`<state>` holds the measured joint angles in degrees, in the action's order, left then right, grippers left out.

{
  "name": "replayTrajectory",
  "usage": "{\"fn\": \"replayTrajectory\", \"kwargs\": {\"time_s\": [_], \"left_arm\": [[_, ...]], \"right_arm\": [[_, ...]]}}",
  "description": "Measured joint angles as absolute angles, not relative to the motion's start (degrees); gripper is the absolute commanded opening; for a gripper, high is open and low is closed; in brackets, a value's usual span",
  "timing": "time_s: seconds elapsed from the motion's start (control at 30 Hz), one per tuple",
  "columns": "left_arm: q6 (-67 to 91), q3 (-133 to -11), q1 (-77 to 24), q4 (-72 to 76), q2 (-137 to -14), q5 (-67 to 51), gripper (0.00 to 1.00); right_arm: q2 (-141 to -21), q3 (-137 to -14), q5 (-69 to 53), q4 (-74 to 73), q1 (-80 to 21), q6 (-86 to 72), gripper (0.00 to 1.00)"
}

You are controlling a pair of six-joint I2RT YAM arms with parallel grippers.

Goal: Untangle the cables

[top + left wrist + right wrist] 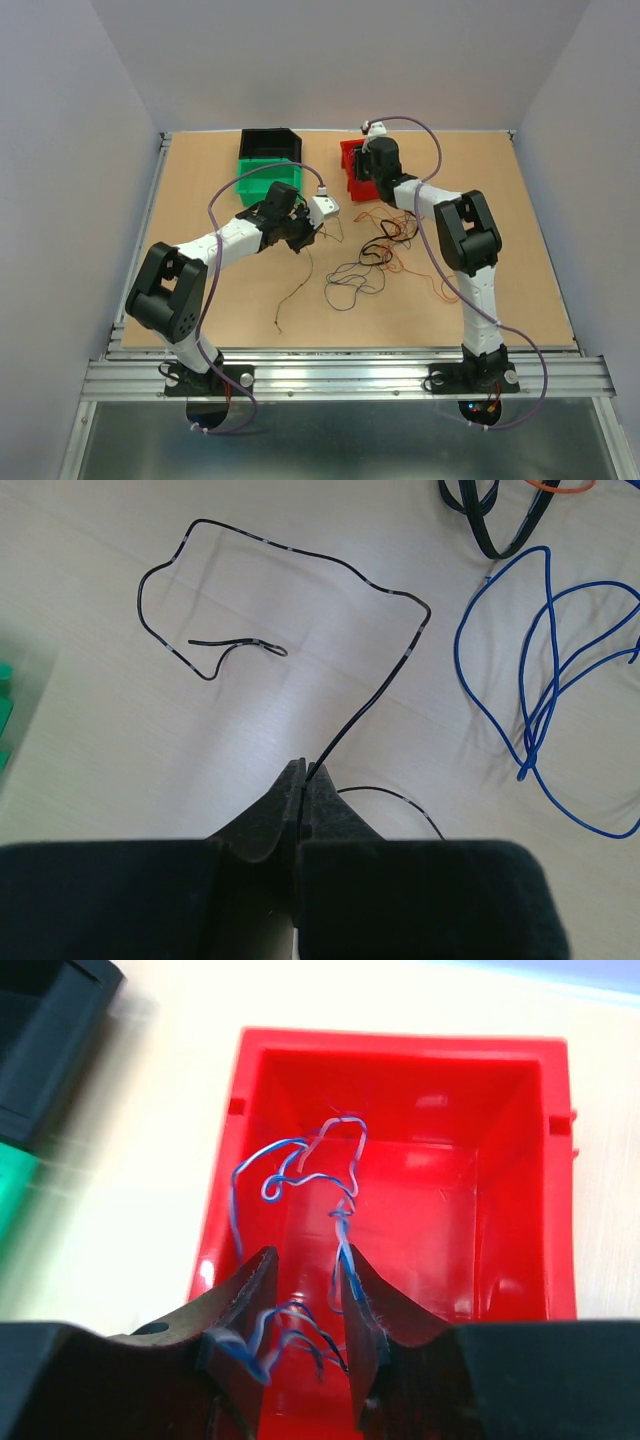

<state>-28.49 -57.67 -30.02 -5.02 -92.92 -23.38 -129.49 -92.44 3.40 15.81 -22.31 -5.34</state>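
**Right loose, left clamped**

Your right gripper stands part open over the red bin at the far edge of the tabletop. The blue-white wire hangs between its fingers, running down into the bin. Your left gripper is clamped on a black wire trailing ahead.

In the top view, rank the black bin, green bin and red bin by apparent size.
Largest: black bin and green bin, too alike to rank.
Smallest: red bin, though the right arm hides part of it.
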Motion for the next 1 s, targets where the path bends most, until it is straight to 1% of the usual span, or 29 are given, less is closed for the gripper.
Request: {"fn": "replayTrajectory", "kwargs": {"time_s": [0.17, 0.2, 0.23, 0.27, 0.53, 0.57, 0.6, 0.7, 0.73, 1.0], "left_arm": [[-28.5, -57.7, -30.0, -5.0, -92.9, -23.3, 0.0], [-28.5, -57.7, -30.0, -5.0, -92.9, -23.3, 0.0], [-28.5, -57.7, -30.0, -5.0, -92.9, -23.3, 0.0], [-28.5, -57.7, -30.0, -5.0, -92.9, -23.3, 0.0], [-28.5, -57.7, -30.0, -5.0, -92.9, -23.2, 0.0], [-28.5, -57.7, -30.0, -5.0, -92.9, -23.1, 0.0], [-28.5, -57.7, -30.0, -5.0, -92.9, -23.1, 0.0], [-28.5, -57.7, -30.0, -5.0, -92.9, -23.0, 0.0], [-28.5, -57.7, -30.0, -5.0, -92.9, -23.0, 0.0], [-28.5, -57.7, -30.0, -5.0, -92.9, -23.0, 0.0]], "right_arm": [[-126.8, -91.4, 4.6, 15.9, -22.7, -5.3, 0.38], [-126.0, -90.9, 4.8, 15.9, -22.7, -5.3, 0.39], [-125.5, -90.4, 4.9, 16.0, -22.8, -5.4, 0.46], [-124.7, -89.8, 5.0, 16.0, -22.9, -5.4, 0.48], [-121.4, -86.1, 6.1, 17.6, -22.9, -5.3, 0.48], [-121.4, -86.0, 6.2, 17.6, -22.9, -5.3, 0.44], [-121.4, -85.8, 6.3, 17.6, -22.9, -5.3, 0.3], [-121.4, -85.3, 6.5, 17.6, -22.9, -5.3, 0.09], [-121.4, -85.3, 6.5, 17.6, -22.9, -5.3, 0.01], [-121.4, -85.3, 6.4, 19.1, -22.9, -4.5, 0.01]]}}
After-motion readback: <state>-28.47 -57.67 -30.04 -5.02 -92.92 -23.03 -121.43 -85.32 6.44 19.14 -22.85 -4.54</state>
